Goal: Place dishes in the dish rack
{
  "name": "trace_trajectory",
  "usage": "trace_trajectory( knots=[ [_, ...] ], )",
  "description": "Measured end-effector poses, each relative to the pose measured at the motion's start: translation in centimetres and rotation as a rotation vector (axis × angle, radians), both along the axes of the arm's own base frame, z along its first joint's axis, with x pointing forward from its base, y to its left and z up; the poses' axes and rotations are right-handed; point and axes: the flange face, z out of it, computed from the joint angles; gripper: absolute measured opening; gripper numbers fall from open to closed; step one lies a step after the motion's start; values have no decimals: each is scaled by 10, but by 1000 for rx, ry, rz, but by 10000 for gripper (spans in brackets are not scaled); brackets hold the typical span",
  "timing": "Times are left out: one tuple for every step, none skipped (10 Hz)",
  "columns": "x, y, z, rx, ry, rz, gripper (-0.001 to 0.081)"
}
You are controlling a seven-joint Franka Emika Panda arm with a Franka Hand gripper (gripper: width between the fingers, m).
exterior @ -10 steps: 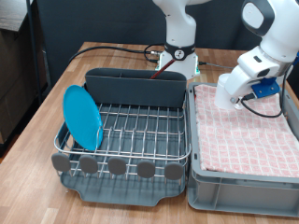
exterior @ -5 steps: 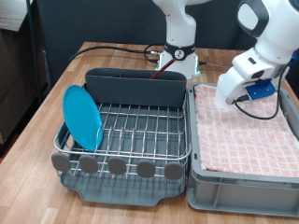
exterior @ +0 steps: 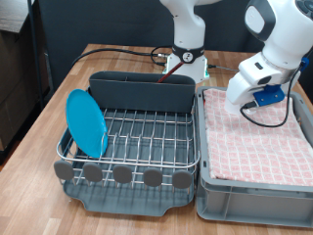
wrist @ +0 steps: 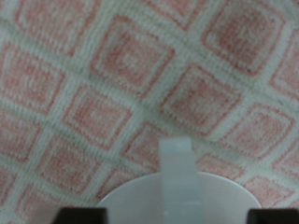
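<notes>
The light-blue plate (exterior: 85, 122) stands upright in the wire grid at the exterior view's left end of the dish rack (exterior: 147, 137). My gripper (exterior: 239, 102) hangs just above the pink checked cloth (exterior: 259, 137) at the far left corner of the cloth-lined crate. In the wrist view the white mug (wrist: 177, 196) fills the gap between my fingers, its handle (wrist: 175, 159) pointing away over the cloth (wrist: 121, 84). The gripper (wrist: 161, 217) is closing on the mug. A wooden utensil's handle sticks up out of the utensil bin.
The dark grey utensil bin (exterior: 142, 90) stands along the rack's far side, with round grey knobs (exterior: 122, 174) along its near edge. The grey crate (exterior: 210, 191) stands against the rack's right side. The robot base (exterior: 186, 61) and cables lie behind on the wooden table (exterior: 49, 108).
My gripper has come down a little and shifted slightly towards the exterior view's left over the cloth. The plate and the rack have not moved.
</notes>
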Motion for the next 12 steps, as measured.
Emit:
trace_trajectory(
  knots=[
    [0, 0, -1, 1, 1, -1, 239],
    [-1, 0, -1, 1, 1, -2, 239],
    [-1, 0, -1, 1, 1, -2, 88],
    [-1, 0, -1, 1, 1, -3, 72],
    [0, -1, 0, 3, 0, -5, 72],
    [2, -1, 3, 5, 0, -11, 72],
    [4, -1, 8, 6, 0, -16, 72],
    [6, -1, 13, 5, 1, -21, 72],
    [9, -2, 20, 5, 2, -29, 72],
    [12, -4, 27, 7, -5, -40, 72],
    [16, -5, 35, 12, -17, -52, 72],
    [19, -7, 45, 16, -36, -80, 72]
  ],
)
